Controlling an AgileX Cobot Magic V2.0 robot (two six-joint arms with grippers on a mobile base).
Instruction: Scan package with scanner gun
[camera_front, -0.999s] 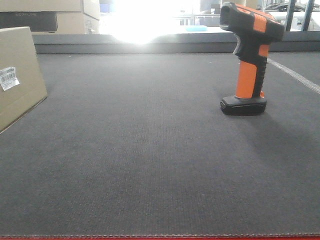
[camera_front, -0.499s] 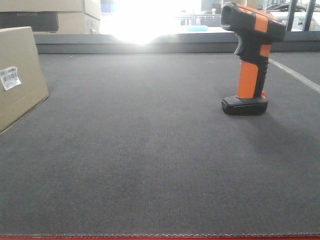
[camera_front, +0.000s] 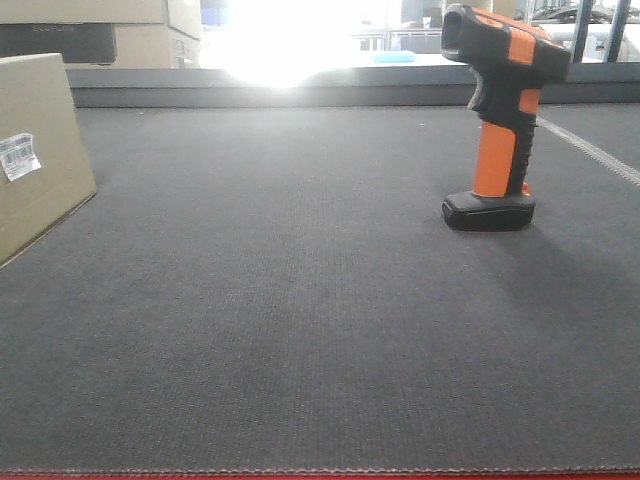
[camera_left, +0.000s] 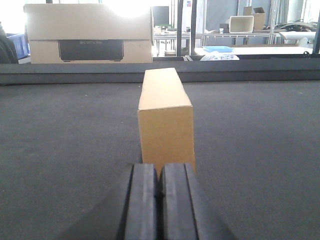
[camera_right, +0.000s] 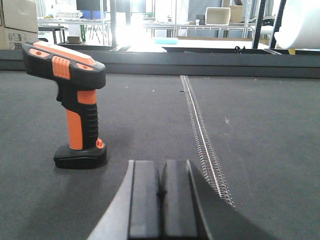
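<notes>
Looking outward from each wrist, we list what we see, nearest first.

Left gripper (camera_left: 160, 192): our two black pads are pressed flat against each other with nothing between them, low over the dark grey woven mat (camera_left: 60, 150).

Package ahead of the left gripper: the plain tan cardboard box (camera_left: 165, 117) stands on the mat straight in front of our closed left pads, near them but not touching as far as we can tell, its narrow end turned toward us. In the front view the same box sits at the left edge with a small white barcode label (camera_front: 19, 156) on its side.

Beyond the package: past the mat's raised dark rim we see a larger cardboard box with a dark panel (camera_left: 89, 35), well behind the package.

Right gripper (camera_right: 161, 192): these black pads also meet with nothing held, low over the mat.

Scanner gun ahead-left of the right gripper: the pistol-shaped scanner, black body with orange handle and orange stripe on its head (camera_right: 76, 102), stands upright on its flat black foot, near our right pads and apart from them.

Seam ahead-right of the right gripper: a pale stitched line (camera_right: 200, 130) runs away from us across the mat.
</notes>
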